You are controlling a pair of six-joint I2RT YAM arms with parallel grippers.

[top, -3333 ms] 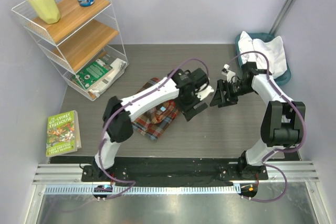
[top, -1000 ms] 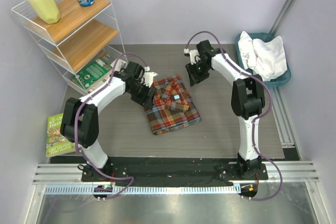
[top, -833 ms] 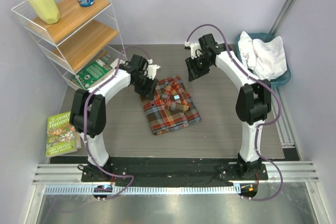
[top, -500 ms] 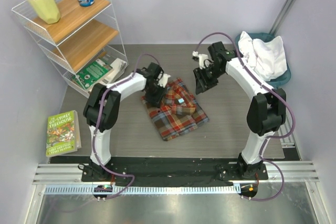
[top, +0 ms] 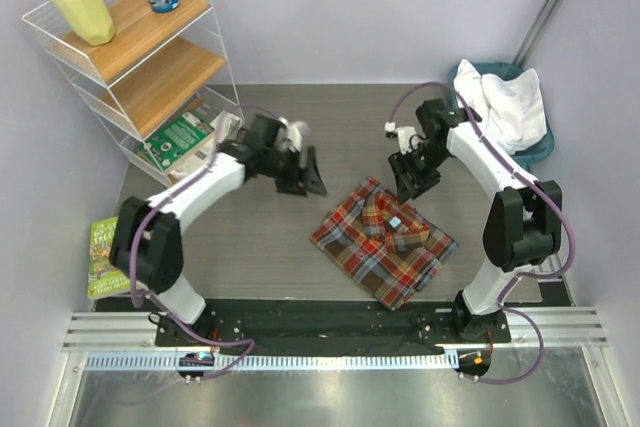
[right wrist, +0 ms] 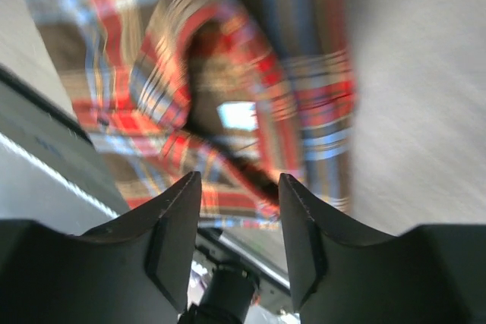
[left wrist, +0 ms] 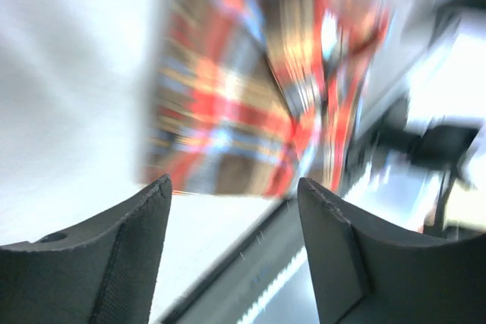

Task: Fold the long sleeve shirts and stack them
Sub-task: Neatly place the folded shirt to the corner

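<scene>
Plaid shirt, probably loose, on table

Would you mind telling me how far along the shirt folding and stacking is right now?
Done: the plaid shirt lies partly folded on the table. In hand: nothing; the left gripper and the right gripper are both open and empty. Left: the white shirt sits crumpled in the teal basket, unfolded and not yet stacked.
</scene>
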